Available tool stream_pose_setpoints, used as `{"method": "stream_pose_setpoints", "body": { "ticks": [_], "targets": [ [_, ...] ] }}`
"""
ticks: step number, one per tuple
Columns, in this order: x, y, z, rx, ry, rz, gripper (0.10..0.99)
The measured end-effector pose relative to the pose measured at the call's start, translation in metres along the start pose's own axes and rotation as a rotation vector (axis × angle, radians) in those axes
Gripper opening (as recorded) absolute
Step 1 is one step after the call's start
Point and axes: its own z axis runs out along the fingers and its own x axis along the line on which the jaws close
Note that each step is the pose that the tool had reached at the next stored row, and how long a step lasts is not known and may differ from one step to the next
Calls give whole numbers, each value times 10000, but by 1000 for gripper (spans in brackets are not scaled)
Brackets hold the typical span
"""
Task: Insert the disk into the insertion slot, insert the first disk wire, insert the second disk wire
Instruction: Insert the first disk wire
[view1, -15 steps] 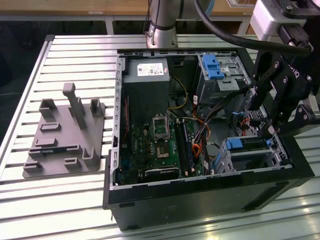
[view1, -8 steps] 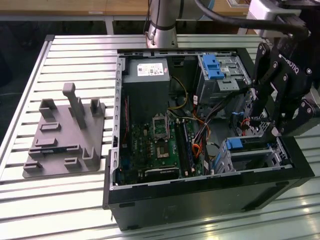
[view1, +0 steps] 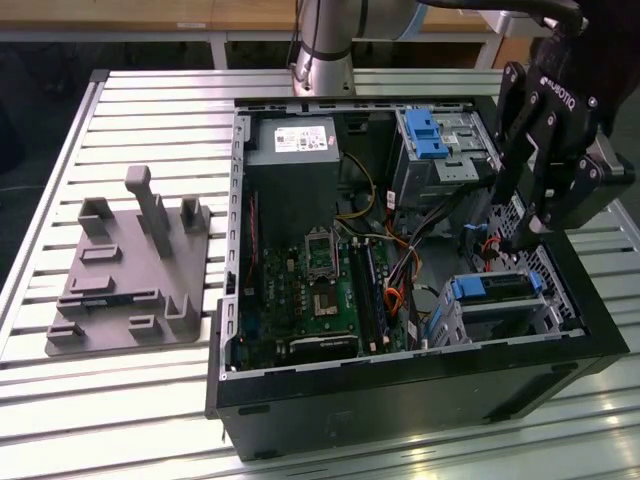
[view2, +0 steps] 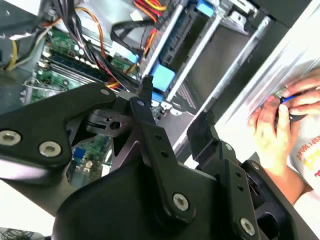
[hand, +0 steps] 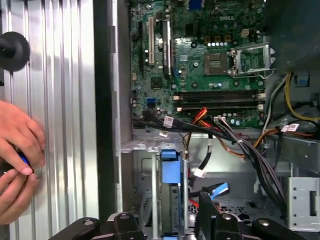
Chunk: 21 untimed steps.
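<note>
The disk, edged by its blue carrier, sits inside the insertion slot, the perforated grey cage at the case's corner on the exterior view's right. In both wrist views I see the disk's blue end tab between the cage rails. My black gripper hangs just above the cage, open, with nothing between its fingers. A loose black cable with a blue connector lies beside the disk. More red, orange and black wires run past the cage.
The open computer case lies on a slatted metal table. A taller grey bay with a blue latch stands behind the cage. A grey fixture plate lies on the exterior view's left. A person's hands rest on the table beside the case.
</note>
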Motion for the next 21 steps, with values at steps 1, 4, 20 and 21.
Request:
{"method": "stream_pose_setpoints", "body": {
  "ticks": [1, 4, 20, 21],
  "targets": [
    [-13, -30, 2, 0, 0, 2, 557],
    [-25, -154, 9, 0, 0, 0, 557],
    [-55, -454, 60, -235, 583, 222, 557],
    [-58, -470, 65, -277, 619, 218, 557]
  ]
}}
